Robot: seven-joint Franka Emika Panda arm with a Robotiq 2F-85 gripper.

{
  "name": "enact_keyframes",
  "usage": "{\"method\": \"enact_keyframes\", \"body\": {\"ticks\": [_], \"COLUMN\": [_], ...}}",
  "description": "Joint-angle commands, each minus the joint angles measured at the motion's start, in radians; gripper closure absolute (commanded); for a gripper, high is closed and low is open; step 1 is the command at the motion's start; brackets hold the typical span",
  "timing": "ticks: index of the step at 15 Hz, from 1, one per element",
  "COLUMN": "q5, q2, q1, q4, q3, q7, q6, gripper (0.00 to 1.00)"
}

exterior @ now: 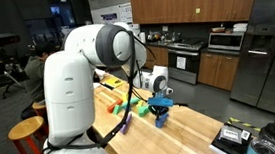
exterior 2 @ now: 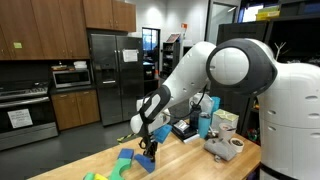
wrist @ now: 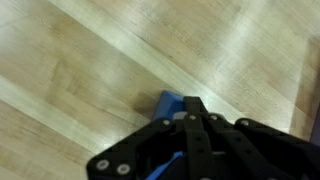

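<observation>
1. The blue block (wrist: 167, 104) is right at the tips of the pincer (wrist: 190, 110) and pokes out past them in the wrist view
2. The pincer is clenched tight on nothing, with no gap between its fingers
3. The fingers hide most of the block, so I cannot tell which way its long side runs
4. Block and pincer are low down at the middle of the table (exterior: 198, 132), away from its edges; I cannot tell if the block touches the wood
5. A green block (exterior 2: 127, 161) lies just beside them
</observation>
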Motion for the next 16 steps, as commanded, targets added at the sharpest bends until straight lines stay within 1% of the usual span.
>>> {"method": "enact_keyframes", "body": {"ticks": [1, 16], "q5": [0.017, 0.017], "q2": [0.002, -0.009], "q1": [-0.014, -0.024], "q4": [-0.028, -0.069], "q3": [-0.002, -0.011], "q7": [-0.021, -0.026], "q6": [0.017, 0.008], "gripper": [1.0, 1.0]}}
